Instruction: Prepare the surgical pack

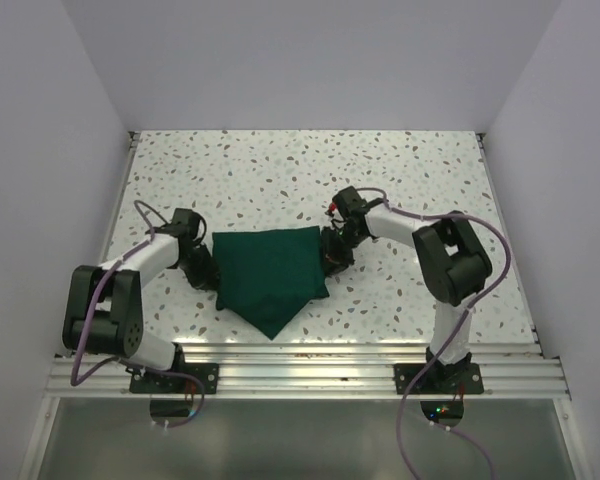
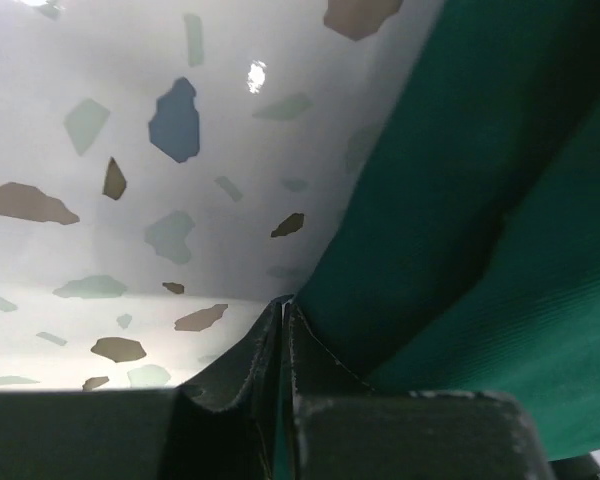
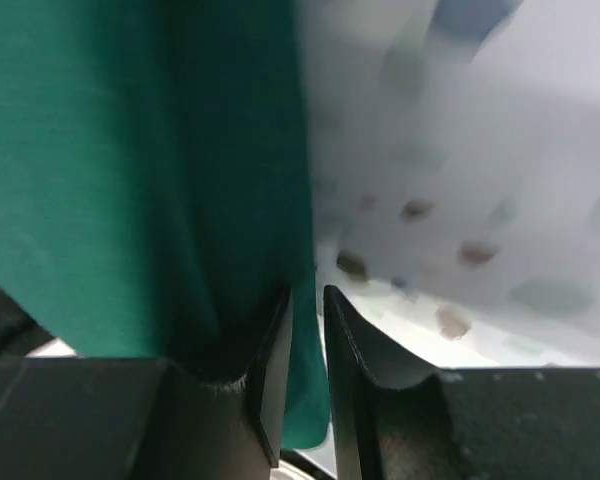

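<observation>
The surgical pack (image 1: pixel 270 275) is a dark green cloth folded into a bundle in the middle of the table, with one corner pointing toward the near edge. No instruments or tray show. My left gripper (image 1: pixel 208 272) is at its left edge. In the left wrist view the left gripper (image 2: pixel 283 303) has its jaws pressed together on a thin sliver of the green cloth (image 2: pixel 500 200). My right gripper (image 1: pixel 332 255) is at the bundle's right edge. In the right wrist view the right gripper (image 3: pixel 308 292) has its jaws slightly open at the edge of the cloth, not gripping it.
The speckled white tabletop (image 1: pixel 280 170) lies between white walls at the left, right and back. A metal rail (image 1: pixel 300 370) carrying both arm bases runs along the near edge.
</observation>
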Available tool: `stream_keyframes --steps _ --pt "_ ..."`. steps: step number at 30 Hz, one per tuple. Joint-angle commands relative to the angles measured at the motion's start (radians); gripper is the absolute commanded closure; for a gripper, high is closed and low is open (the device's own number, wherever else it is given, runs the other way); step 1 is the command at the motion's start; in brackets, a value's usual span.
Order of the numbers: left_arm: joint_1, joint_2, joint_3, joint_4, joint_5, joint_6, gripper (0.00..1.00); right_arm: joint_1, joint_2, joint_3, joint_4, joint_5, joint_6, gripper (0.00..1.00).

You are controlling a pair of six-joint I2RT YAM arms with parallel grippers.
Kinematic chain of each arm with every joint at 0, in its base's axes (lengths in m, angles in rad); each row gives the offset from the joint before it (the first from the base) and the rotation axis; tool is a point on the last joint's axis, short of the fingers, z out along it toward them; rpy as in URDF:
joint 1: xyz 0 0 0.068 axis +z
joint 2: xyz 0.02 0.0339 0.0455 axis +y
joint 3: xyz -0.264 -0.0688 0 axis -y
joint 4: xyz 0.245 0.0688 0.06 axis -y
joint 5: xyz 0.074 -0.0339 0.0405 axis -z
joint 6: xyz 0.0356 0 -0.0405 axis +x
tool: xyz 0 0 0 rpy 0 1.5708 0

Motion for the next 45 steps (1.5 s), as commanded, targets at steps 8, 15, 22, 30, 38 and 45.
stream_keyframes --steps 8,15,22,30,38,45 --pt "-0.232 0.048 0.0 0.118 0.148 -0.199 0.88 -0.051 0.34 0.667 -0.189 -0.028 -0.033 0.7" --pt "-0.232 -0.175 -0.072 -0.058 0.121 -0.216 0.54 -0.233 0.446 0.941 -0.43 0.131 -0.181 0.49" --pt "-0.237 -0.515 -0.055 -0.187 0.066 -0.099 0.43 -0.279 0.152 0.521 -0.311 0.129 -0.234 0.2" --pt "-0.442 -0.289 0.331 -0.143 -0.201 0.085 0.37 -0.279 -0.275 0.045 -0.148 0.047 -0.208 0.01" --pt "-0.681 0.073 0.604 -0.089 -0.407 0.329 0.35 -0.279 -0.494 -0.182 -0.08 -0.022 -0.132 0.01" --pt "-0.812 0.309 0.73 -0.177 -0.54 0.383 0.35 -0.279 -0.612 -0.291 -0.1 -0.011 -0.122 0.01"
